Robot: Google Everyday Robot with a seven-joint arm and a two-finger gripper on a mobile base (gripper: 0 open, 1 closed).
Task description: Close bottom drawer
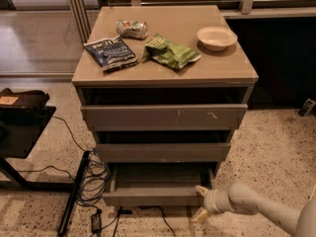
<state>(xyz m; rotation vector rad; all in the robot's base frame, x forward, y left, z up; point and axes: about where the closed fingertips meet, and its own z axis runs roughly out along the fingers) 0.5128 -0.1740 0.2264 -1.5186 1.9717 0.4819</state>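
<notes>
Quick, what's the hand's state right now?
Hand: open, holding nothing, fingers spread at the right end of the bottom drawer front; the drawer is not yet closed.

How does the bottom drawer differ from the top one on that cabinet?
The bottom drawer is pulled well out, tray showing; the top drawer is out only slightly. The bottom drawer's front is plain; the top drawer's, wider, has pale scratches. The hand, open, is beside the bottom drawer's right front corner. Both are grey-taupe, handleless.

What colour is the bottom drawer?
The bottom drawer is grey-taupe, camera view; claw beside its front corner.
</notes>
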